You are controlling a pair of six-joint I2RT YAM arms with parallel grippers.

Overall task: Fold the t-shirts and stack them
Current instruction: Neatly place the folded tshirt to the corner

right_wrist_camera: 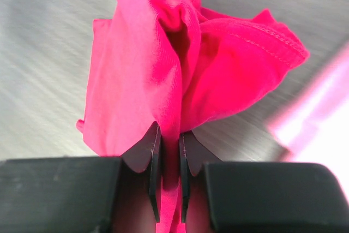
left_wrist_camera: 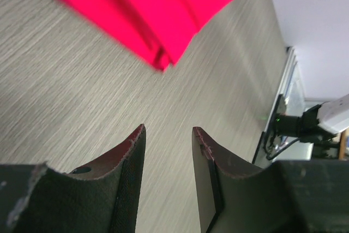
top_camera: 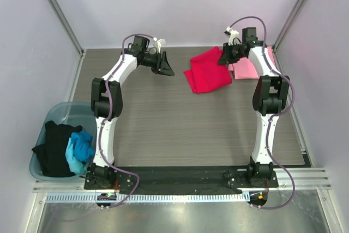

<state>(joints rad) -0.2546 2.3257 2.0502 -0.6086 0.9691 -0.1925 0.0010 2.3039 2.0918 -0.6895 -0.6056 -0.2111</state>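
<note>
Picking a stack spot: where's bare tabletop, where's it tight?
Free: mid table, between the arms, nearer than the red t-shirt; far-left corner by the left gripper. Tight: far right, right gripper pinching red t-shirt beside pink t-shirt.

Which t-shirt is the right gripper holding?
The crimson red t-shirt, pinched in the right gripper. The pink t-shirt lies beside it; the black t-shirt and blue t-shirt sit in the bin.

Robot lab cell w/ white walls (top_camera: 185, 4), alu rails (top_camera: 59, 12)

crimson t-shirt (right_wrist_camera: 136, 80): soft matt cloth, stitched hem
desk (top_camera: 180, 129): matt grey wood-grain
bin (top_camera: 65, 112): translucent blue plastic
left gripper (left_wrist_camera: 169, 129): matt black plastic
</note>
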